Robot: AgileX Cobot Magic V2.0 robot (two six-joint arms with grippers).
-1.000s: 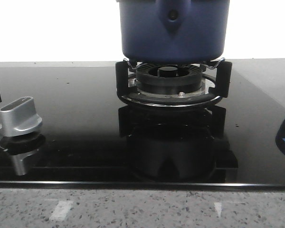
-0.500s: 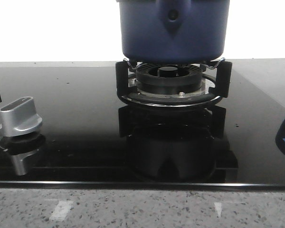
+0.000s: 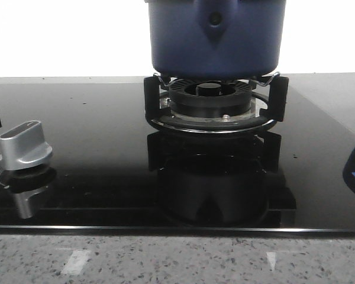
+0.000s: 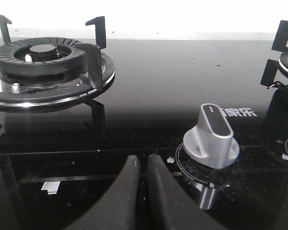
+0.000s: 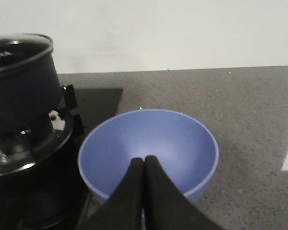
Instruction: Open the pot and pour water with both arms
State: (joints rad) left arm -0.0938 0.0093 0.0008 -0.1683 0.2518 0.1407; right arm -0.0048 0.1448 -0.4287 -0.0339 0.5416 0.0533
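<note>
The dark navy pot (image 3: 216, 38) sits on the black burner stand (image 3: 216, 103), its pointed handle bracket and rivet facing the front camera. It also shows in the right wrist view (image 5: 19, 81) with a glass lid and metal rim on top. My right gripper (image 5: 144, 160) is shut and empty, over a light blue bowl (image 5: 149, 143) on the grey counter beside the stove. My left gripper (image 4: 143, 160) is shut and empty, low over the black glass hob, next to a silver knob (image 4: 212, 136). Neither gripper shows in the front view.
A second, bare burner (image 4: 45, 69) with pot stands lies beyond the left gripper. The silver knob also shows at the left in the front view (image 3: 25, 145). The glass hob (image 3: 94, 148) ends at a speckled counter edge (image 3: 177, 260) in front.
</note>
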